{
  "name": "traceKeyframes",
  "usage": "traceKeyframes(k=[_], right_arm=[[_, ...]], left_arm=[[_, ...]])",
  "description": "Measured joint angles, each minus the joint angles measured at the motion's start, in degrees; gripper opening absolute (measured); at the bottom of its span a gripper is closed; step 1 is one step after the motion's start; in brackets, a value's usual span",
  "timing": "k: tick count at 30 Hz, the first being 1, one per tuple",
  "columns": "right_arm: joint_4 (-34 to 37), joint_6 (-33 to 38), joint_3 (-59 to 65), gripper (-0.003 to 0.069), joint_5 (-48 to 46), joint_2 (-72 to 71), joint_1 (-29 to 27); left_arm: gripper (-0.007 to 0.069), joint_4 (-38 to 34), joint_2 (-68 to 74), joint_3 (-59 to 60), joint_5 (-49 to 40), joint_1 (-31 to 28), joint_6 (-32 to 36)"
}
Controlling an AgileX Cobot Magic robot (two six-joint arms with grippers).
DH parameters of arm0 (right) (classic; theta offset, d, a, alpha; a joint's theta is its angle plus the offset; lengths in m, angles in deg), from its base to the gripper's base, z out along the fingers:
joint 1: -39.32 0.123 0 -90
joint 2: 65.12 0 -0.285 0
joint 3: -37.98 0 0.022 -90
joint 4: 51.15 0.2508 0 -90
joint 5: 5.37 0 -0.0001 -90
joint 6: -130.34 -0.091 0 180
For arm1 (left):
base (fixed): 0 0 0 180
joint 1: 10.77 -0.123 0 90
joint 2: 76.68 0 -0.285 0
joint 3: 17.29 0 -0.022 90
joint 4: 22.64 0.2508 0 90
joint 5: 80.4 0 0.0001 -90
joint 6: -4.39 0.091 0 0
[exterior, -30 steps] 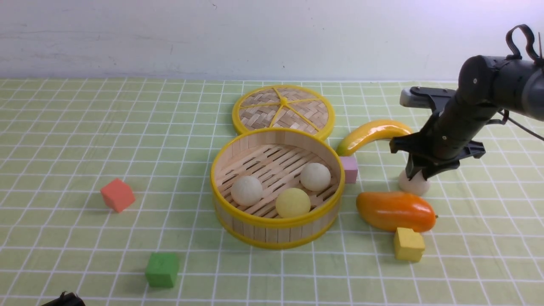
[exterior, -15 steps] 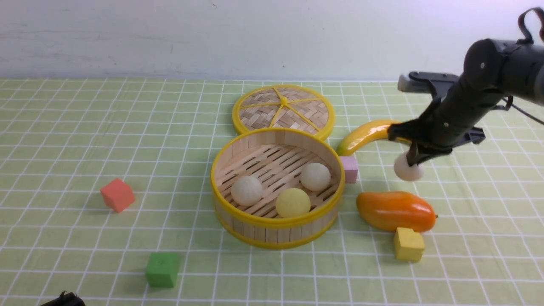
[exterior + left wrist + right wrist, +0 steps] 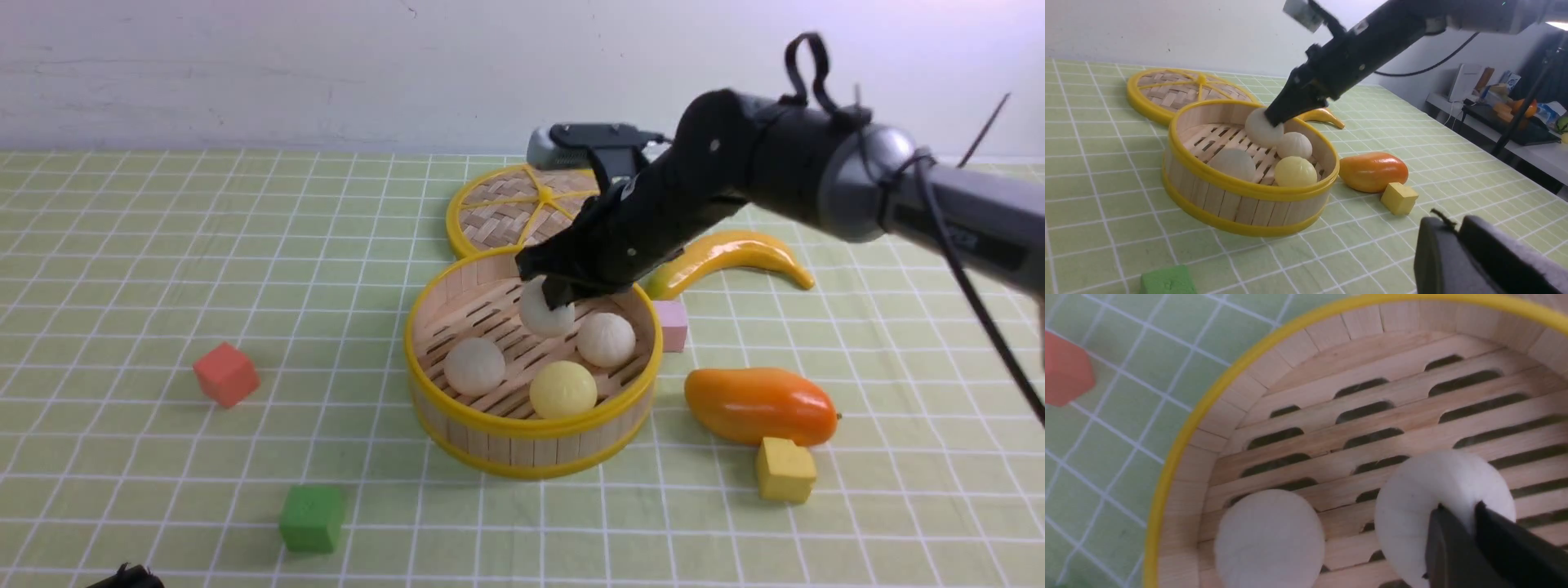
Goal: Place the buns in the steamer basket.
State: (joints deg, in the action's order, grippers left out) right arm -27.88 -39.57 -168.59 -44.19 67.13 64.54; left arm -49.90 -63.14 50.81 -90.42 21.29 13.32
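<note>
Round off-white bun, no long axis, hangs pinched by the right gripper, which slants down into the steamer basket.

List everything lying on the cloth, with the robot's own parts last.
steamer basket: one, bamboo with yellow rims, mid-cloth.
resting buns: three, two off-white and one pale yellow, on the basket floor.
fourth bun: one, off-white, gripped over the basket.
lid: one, woven with yellow spokes, behind the basket.
banana: one, yellow, right of the lid.
mango: one, orange, right of the basket.
cubes: four, red and green left of the basket, pink beside its right wall, yellow in front of the mango.
cloth: one, green with white grid, under everything.
right gripper: one, black, shut on the fourth bun.
left gripper: one, black, near left edge, nothing seen in it.
</note>
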Motion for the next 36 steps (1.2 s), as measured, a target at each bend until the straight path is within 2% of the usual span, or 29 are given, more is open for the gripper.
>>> traceKeyframes(k=[2,5,7,8,9,11,13,15,18,20,21,22,25,28,33,36], right_arm=[[0.1,0.0,-0.2,0.0128,1.0,1.4,0.0],[0.2,0.0,-0.4,0.0271,3.4,2.7,0.0],[0.3,0.0,-0.5,0.0332,3.3,2.4,0.0],[0.2,0.0,-0.5,0.0396,2.5,1.7,0.0],[0.2,0.0,-0.5,0.0428,1.6,0.8,0.0],[-0.6,0.0,-0.5,0.0463,-1.3,-1.8,0.0],[-2.1,-0.1,-0.5,0.0466,-5.6,-5.3,0.0],[-5.1,-1.5,-0.5,0.0434,-12.7,-10.8,0.0],[-9.5,-4.9,1.9,0.0318,-22.4,-19.9,0.0],[-11.0,-6.4,6.0,0.0230,-24.9,-25.4,0.0],[-11.3,-6.8,6.6,0.0219,-25.3,-26.7,0.0],[-12.0,-8.3,11.6,0.0143,-25.8,-30.9,0.0],[-12.2,-11.3,22.4,0.0015,-24.5,-41.2,0.0],[-12.3,-13.1,29.7,-0.0018,-23.0,-47.6,0.0],[-12.3,-14.0,41.4,-0.0020,-22.6,-60.0,0.0],[-12.3,-14.2,44.2,-0.0020,-24.7,-64.3,0.0]], left_arm=[[0.0066,0.0,0.0,0.0,0.0,0.0,0.0],[0.0071,0.0,0.0,0.0,0.0,0.0,0.0],[0.0072,0.0,0.0,0.0,0.0,0.0,0.0],[0.0074,0.0,0.0,0.0,0.0,0.0,0.0],[0.0074,0.0,0.0,0.0,0.0,0.0,0.0],[0.0074,0.0,0.0,0.0,-0.1,0.0,0.0],[0.0074,0.0,0.0,0.0,-0.1,0.0,0.0],[0.0074,0.0,0.0,0.0,-0.1,0.0,0.0],[0.0074,0.0,0.0,0.0,-0.1,0.0,0.0],[0.0074,0.0,0.0,0.0,-0.1,0.0,0.0],[0.0074,0.0,0.0,0.0,-0.1,0.0,0.0],[0.0076,0.0,0.0,0.0,-0.1,0.0,0.0],[0.0081,0.0,0.0,0.0,-0.2,0.0,0.0],[0.0082,0.0,0.0,0.0,-0.2,0.0,0.0],[0.0089,0.0,0.0,0.0,-0.4,0.0,0.0],[0.0091,0.0,0.0,0.0,-0.4,0.0,0.0]])
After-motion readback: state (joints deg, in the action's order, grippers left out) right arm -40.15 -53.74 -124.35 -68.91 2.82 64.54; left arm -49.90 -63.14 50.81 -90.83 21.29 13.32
